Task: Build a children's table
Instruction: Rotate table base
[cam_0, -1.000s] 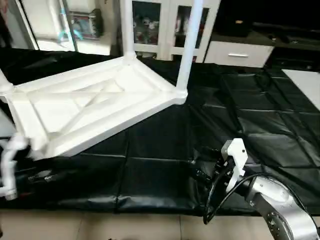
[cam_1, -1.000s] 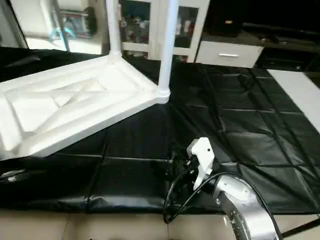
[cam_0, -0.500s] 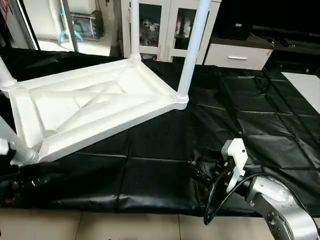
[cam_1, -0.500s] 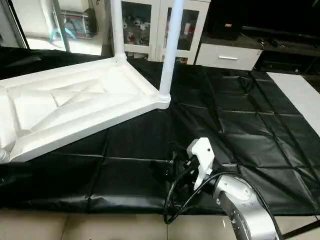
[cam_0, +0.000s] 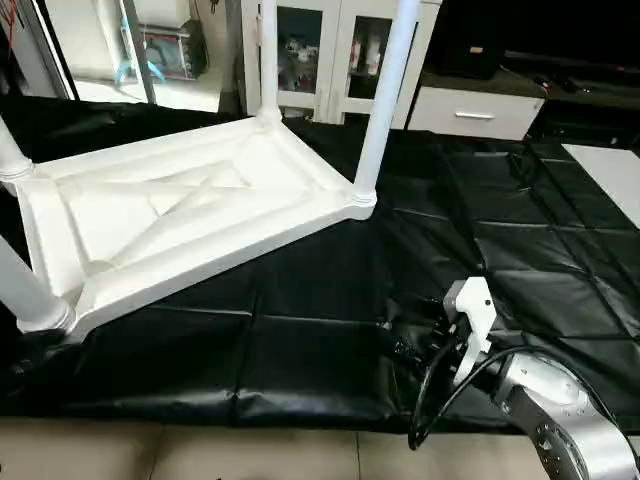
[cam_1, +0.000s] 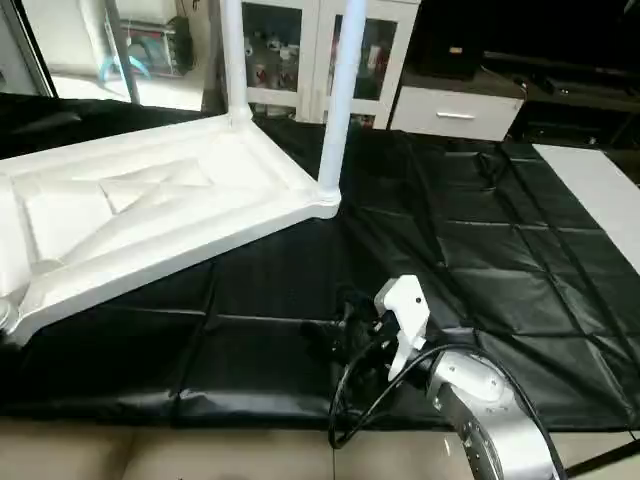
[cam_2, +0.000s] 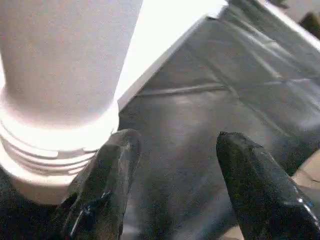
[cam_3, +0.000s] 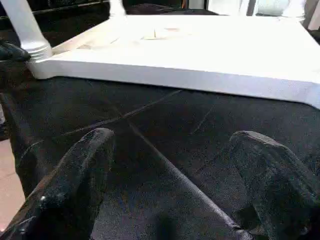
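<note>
1. In the left eye view the children's table (cam_0: 190, 215) is seen upside down on the black mat (cam_0: 480, 230), its X-ribbed underside up. A leg is seen at each of its four corners. A hollow plastic piece of this kind is judged light and stiff, but smooth, so it may slide on the mat.
2. In the right eye view the right pincer (cam_1: 335, 345) is held above the mat, well apart from the top.
3. In the left wrist view the left pincer (cam_2: 170, 175) is open and empty; one finger (cam_2: 107, 175) is just beside the ribbed collar of the near leg (cam_2: 65, 65). This leg is best taken low, near its socket.
4. In the right wrist view the right pincer is wide open, with nothing held. The thick rim of the table is judged a good hold.
</note>
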